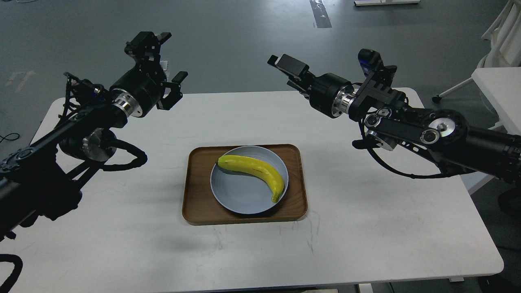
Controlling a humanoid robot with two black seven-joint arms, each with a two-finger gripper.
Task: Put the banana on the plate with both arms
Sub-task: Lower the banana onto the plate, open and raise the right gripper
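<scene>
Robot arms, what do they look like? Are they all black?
Mostly black. Both arms are chunky jointed tubes with shiny silver metal rings at the joints and thin black cables looping beside them. The left gripper has blocky black fingers. The right gripper looks flat and boxy, with a small blue part on the arm behind it.

White table [366, 228] with rounded corners, faint scuffs on top. Brown wooden tray [195, 203] sits near its middle. Grey floor [228, 36] beyond, light tape strip [320, 13] far. Second white table [498, 91] far right.
</scene>
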